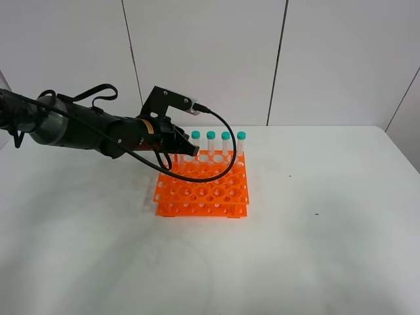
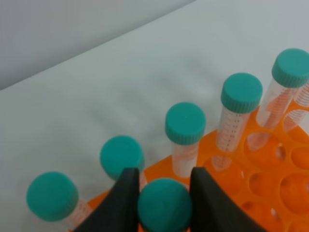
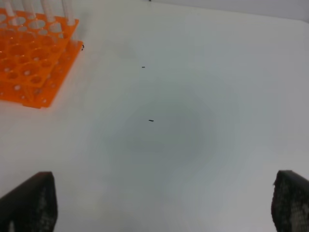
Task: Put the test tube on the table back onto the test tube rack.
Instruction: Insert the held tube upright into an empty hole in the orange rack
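Note:
My left gripper (image 1: 180, 152) is shut on the test tube, whose teal cap (image 2: 164, 205) sits between the black fingers (image 2: 126, 193). It holds the tube upright over the back left part of the orange test tube rack (image 1: 203, 188), just in front of the back row. The tube's body is hidden, so I cannot tell whether its tip is in a hole. Several identical capped tubes (image 1: 226, 141) stand in the back row, which also shows in the left wrist view (image 2: 185, 124). My right gripper (image 3: 159, 195) is open and empty above the white table (image 3: 193, 121), away from the rack (image 3: 29, 72).
The white table (image 1: 315, 249) stretches wide around the rack. A grey panelled wall (image 1: 210, 59) stands behind it. The left arm's black cable (image 1: 223, 170) loops over the rack's back rows. Small dark specks (image 3: 151, 120) lie on the table.

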